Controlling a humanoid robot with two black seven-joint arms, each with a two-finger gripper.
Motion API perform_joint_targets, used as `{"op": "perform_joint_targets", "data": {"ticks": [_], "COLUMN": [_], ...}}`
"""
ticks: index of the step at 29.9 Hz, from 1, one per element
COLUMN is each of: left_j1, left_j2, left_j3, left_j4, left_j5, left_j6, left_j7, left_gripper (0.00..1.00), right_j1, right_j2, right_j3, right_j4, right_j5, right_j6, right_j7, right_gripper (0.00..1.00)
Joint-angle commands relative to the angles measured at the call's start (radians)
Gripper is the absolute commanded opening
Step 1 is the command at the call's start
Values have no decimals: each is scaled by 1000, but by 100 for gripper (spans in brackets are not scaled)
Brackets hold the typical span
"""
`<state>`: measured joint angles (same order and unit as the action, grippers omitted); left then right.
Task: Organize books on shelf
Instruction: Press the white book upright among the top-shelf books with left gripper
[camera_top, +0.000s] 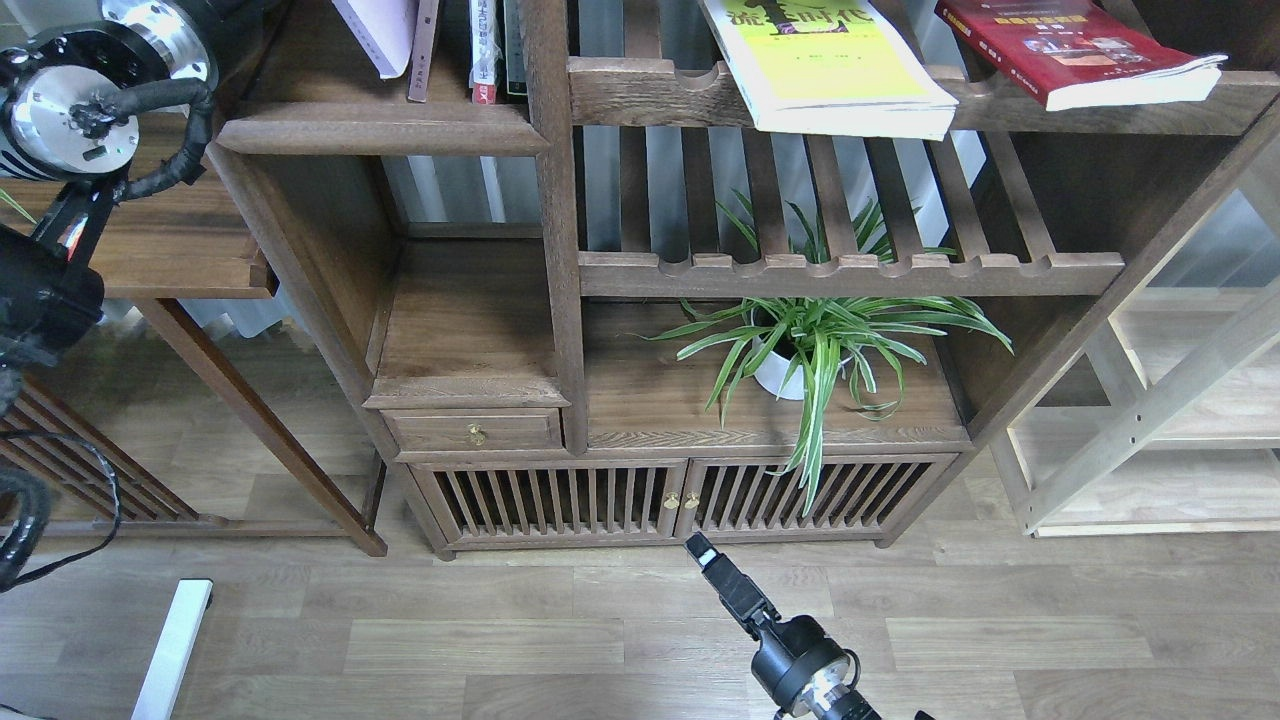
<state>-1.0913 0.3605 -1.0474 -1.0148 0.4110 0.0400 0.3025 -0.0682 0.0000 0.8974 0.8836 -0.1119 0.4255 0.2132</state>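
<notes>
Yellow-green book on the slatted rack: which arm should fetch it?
Right, probably. The right end effector hangs free, low near the floor, below the yellow-green book. The left arm is up at the solid shelf by the lavender book, its end effector out of view.

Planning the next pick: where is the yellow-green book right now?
In the head view, top centre: the yellow-green book lies flat on the upper slatted rack, left of the dark red book.

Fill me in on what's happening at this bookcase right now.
A humanoid robot is sorting books. Its left arm reaches up to the solid shelf, where the lavender-white book stands leaning beside other upright books; its claw is out of sight. The yellow-green book and the dark red book lie flat on the slatted rack. The right claw hangs low over the floor, holding nothing.
</notes>
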Motion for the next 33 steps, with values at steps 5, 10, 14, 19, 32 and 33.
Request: {"op": "perform_joint_targets", "data": {"ticks": [5, 10, 14, 19, 32, 33], "left_j1": [7, 18, 25, 30, -1, -2], "left_j2": [9, 14, 29, 49, 46, 45], "left_j3": [36, 38, 40, 46, 142, 147], "left_j4": [1, 2, 7, 9, 16, 16], "left_j5": [0, 0, 0, 0, 2, 2], "left_j6": [-11, -18, -43, -65, -74, -74], "left_j7": [-5, -16, -16, -17, -39, -39], "left_gripper": [5, 5, 4, 4, 9, 12], "right_j1": [-1, -1, -1, -1, -2, -2], "right_j2": [0, 0, 0, 0, 0, 0], "right_j3": [1, 3, 1, 1, 3, 3], "right_j4": [5, 6, 6, 6, 8, 6], "right_j5": [0, 0, 0, 0, 0, 0], "right_j6": [1, 1, -1, -1, 7, 12], "right_j7": [0, 0, 0, 0, 2, 2], "right_gripper": [100, 100, 100, 100, 100, 100]}}
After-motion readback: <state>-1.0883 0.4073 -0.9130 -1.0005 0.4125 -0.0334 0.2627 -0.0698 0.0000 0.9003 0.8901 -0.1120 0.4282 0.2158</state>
